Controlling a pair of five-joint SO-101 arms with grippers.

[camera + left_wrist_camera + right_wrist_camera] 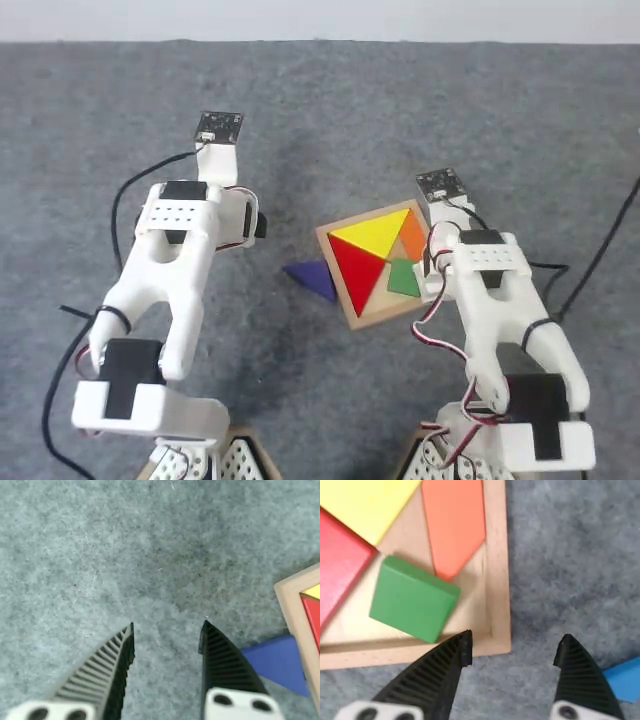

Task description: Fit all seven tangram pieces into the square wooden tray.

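The square wooden tray [362,318] lies tilted between the arms. It holds a yellow triangle [375,235], a red triangle [357,270], an orange piece [413,233] and a green square [403,278]. The green square [412,597] sits askew, one edge raised beside the orange piece [455,522]. A dark blue triangle [312,278] lies on the mat just left of the tray. My left gripper [168,627] hangs open over bare mat, with the blue triangle [277,662] and the tray corner [292,610] off to one side. My right gripper [516,639] is open over the tray rim [497,580].
Grey felt mat [330,120] covers the table, with free room behind and to the left of the tray. A light blue piece [622,677] lies on the mat beside my right gripper's finger. Black cables trail at both arm bases.
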